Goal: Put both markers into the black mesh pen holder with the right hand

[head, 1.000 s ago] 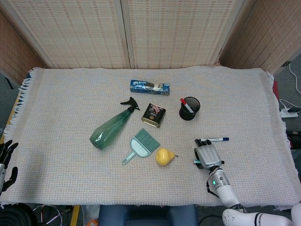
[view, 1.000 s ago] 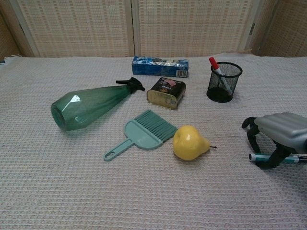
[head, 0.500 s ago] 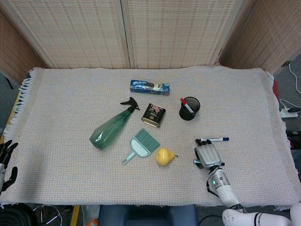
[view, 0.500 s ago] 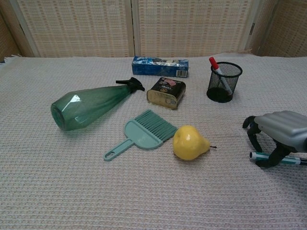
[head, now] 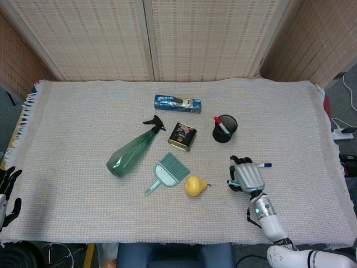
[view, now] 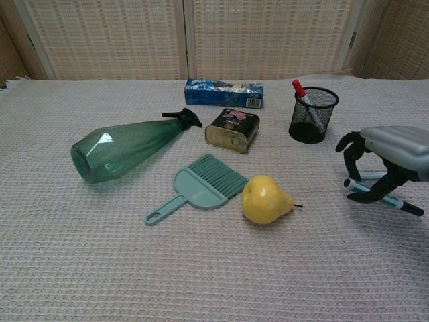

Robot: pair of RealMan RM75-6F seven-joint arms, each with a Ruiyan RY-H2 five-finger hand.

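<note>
My right hand (head: 246,175) (view: 389,157) grips a teal marker (view: 395,202) (head: 261,165) from above, and the marker is tilted just above the cloth. The black mesh pen holder (head: 225,129) (view: 313,115) stands upright a short way beyond the hand. A red-capped marker (head: 218,122) (view: 300,91) leans inside it. My left hand (head: 6,190) hangs at the table's near left corner with its fingers apart, holding nothing.
A yellow pear (view: 265,200) lies just left of the right hand. Further left are a teal dustpan brush (view: 201,184), a green spray bottle (view: 124,149) on its side, a tin (view: 232,129) and a blue box (view: 222,92).
The right hand closed on the teal marker, lifted it off the cloth and moved a little toward the pen holder. The marker now sits tilted in the hand.
</note>
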